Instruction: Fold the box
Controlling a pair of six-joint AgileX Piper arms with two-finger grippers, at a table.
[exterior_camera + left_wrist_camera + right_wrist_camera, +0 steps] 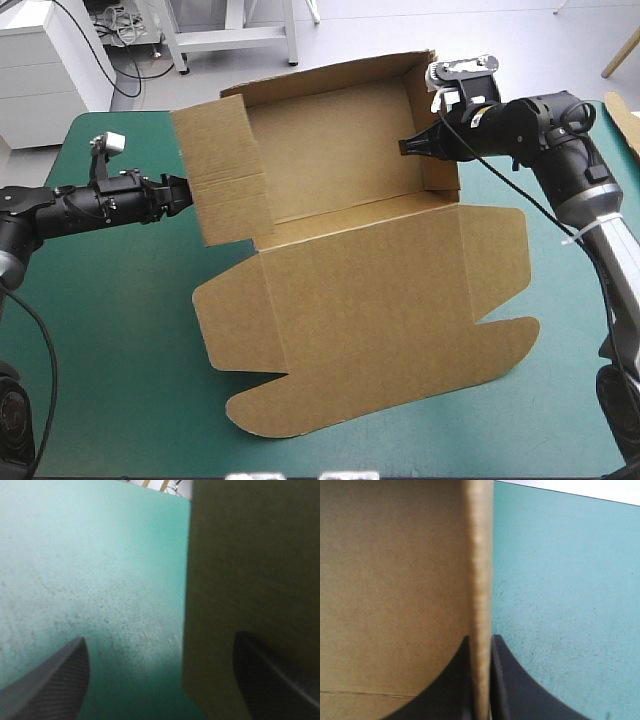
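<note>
The brown box (335, 150) lies mid-table as an open tray, its back wall and right wall (437, 125) raised and its lid (370, 320) flat toward the front edge. The left wall flap (222, 180) stands up and leans outward. My left gripper (183, 194) is at that flap's outer face. In the left wrist view this gripper (160, 680) is open, the board's edge (240, 580) standing between its fingers. My right gripper (413, 148) reaches in over the tray and is shut on the right wall's edge (480, 580), its fingers (507, 680) pinching the sheet.
The teal-green cover (120, 340) shows bare at the front left and along the right of the lid. A strip of more brown board (623, 118) lies at the table's right edge, behind my right arm.
</note>
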